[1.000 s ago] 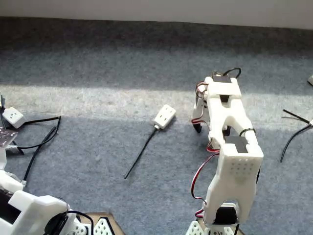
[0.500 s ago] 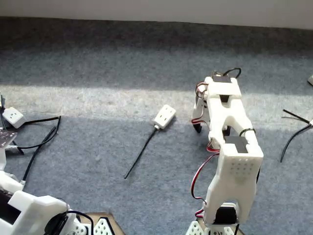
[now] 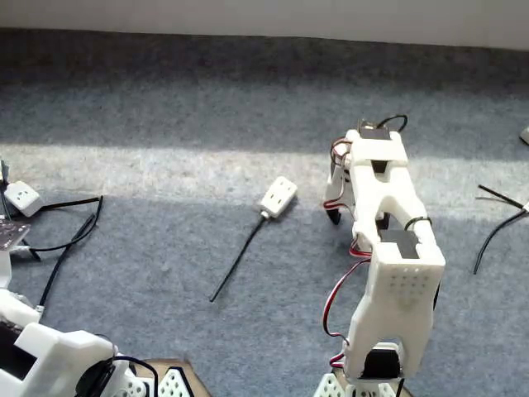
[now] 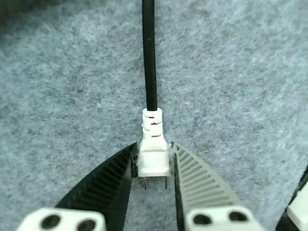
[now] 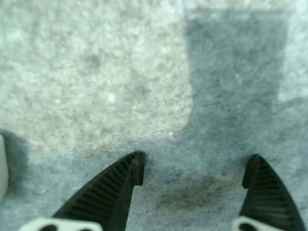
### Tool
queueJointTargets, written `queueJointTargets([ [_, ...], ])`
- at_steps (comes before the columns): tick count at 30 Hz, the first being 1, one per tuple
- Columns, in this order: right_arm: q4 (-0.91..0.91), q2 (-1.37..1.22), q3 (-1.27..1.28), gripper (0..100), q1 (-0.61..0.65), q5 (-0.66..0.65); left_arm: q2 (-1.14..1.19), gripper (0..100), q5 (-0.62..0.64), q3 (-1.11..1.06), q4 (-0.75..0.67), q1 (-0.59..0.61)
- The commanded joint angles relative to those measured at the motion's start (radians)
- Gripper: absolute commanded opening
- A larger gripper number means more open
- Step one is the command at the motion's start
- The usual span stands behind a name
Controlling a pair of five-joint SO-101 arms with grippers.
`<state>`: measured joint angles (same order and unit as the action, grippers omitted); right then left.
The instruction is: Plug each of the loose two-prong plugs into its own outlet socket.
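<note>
A white two-prong plug (image 4: 154, 161) sits between the fingers of my left gripper (image 4: 153, 147), which is shut on it. Its prongs point back toward the wrist, and its black cord (image 4: 149, 53) runs straight away over the carpet. In the high view the left gripper (image 3: 7, 232) is at the far left edge. A white outlet socket (image 3: 278, 197) with a black cord (image 3: 238, 258) lies mid-carpet. My right gripper (image 3: 334, 213) hangs just right of that socket, low over the carpet. It stands open (image 5: 196, 156) with nothing between its fingers.
A white block (image 3: 21, 197) with a looping black cord (image 3: 73, 236) lies at the left edge beside the left gripper. More black cords (image 3: 496, 225) lie at the right edge. Grey carpet (image 3: 165, 141) covers the whole surface, and a wall runs along the back.
The left gripper at the high view's left edge has shifted very slightly. The right arm and the middle socket have not moved.
</note>
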<state>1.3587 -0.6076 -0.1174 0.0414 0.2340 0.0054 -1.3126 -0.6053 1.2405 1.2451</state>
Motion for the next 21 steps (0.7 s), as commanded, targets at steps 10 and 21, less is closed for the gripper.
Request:
queueJointTargets([
  [10, -0.022, 0.01, 0.007, 32.5, -0.013, 0.006, -0.039, 13, -0.012, -0.013, 0.008, 0.019],
  [21, -0.021, 0.01, 0.007, 32.5, -0.013, 0.006, -0.031, 13, -0.012, -0.028, 0.008, 0.018],
])
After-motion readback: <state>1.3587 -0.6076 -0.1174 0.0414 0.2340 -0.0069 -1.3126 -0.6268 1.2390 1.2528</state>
